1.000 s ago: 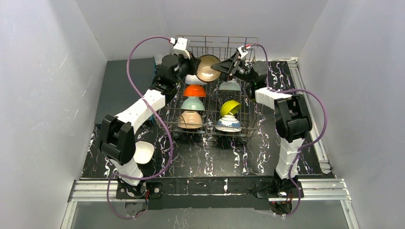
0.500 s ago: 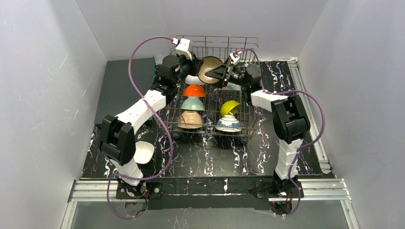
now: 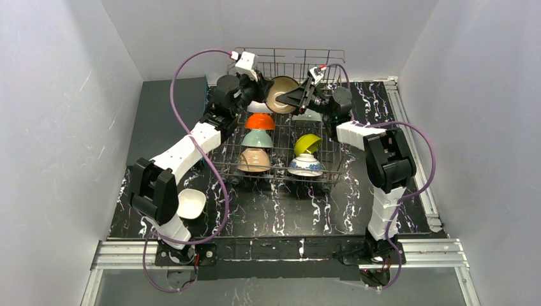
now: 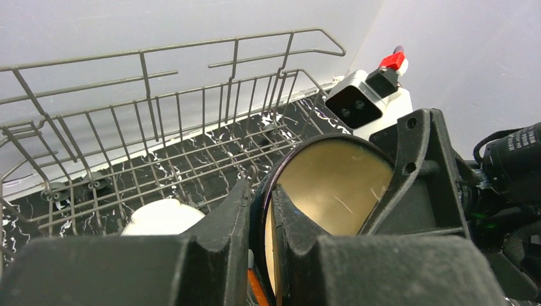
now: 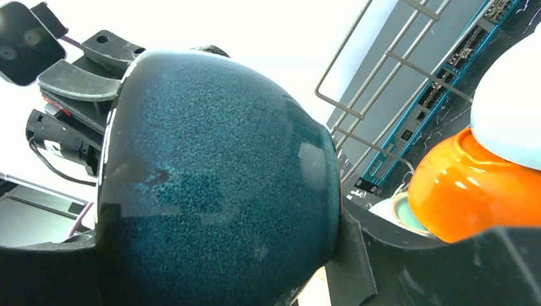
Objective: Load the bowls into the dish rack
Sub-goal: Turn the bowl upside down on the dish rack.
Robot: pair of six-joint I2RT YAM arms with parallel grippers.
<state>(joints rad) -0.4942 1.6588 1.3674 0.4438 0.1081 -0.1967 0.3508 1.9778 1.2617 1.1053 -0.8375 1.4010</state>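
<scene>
1. Position of the workpiece: the dark blue bowl point(image 3: 281, 94) is held in the air over the far end of the dish rack point(image 3: 290, 62), between the two rows of racked bowls. It is touching neither row.
2. Attitude: the bowl stands on edge, with its tan inside turned near and upward and its blue outside turned far. Its rim plane runs roughly left to right.
3. Left end effector point(image 4: 260, 204): pressed together on the rim at the bowl's left side, with one finger inside the wall and one outside.
4. Right end effector point(image 3: 292, 97): spread around the bowl from the right. One finger lies across the mouth and the other by the foot. Whether these fingers bear on the bowl yet cannot be told.
5. Governing relation: the bowl lies directly between the two end effectors, left and right of it, so both arms are equally near.
6. Judgement: this looks like a transfer. The left pinch should open only once the right hold is firm, or the bowl could drop.
7. Below, on the left: a white bowl point(image 3: 258, 107) and an orange bowl point(image 3: 260, 121) occupy the left row.
8. Judgement: the right row is nearer the right arm and looks the likelier destination, down and to the right.
</scene>
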